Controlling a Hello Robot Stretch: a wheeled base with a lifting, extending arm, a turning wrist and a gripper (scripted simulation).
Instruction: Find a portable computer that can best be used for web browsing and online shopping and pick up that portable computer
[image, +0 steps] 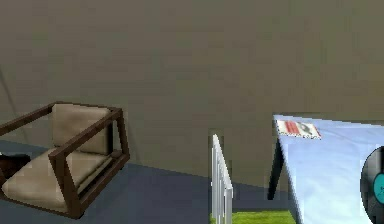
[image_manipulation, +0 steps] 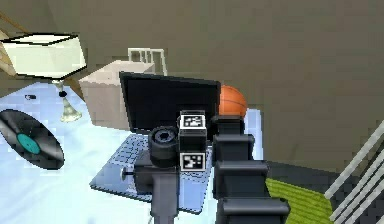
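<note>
Table pale blue, olive walls — laptop behind gripper; cannot tell if it holds anything.

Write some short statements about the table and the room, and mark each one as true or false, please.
1. The laptop on the table has its lid up. True.
2. The ball behind the laptop is green. False: it is orange.
3. A lamp with a pale shade stands on the table. True.
4. The record lies on the floor. False: it lies flat on the table, near the lamp.
5. The armchair in the forward view has a dark frame and pale cushions. True.
</note>
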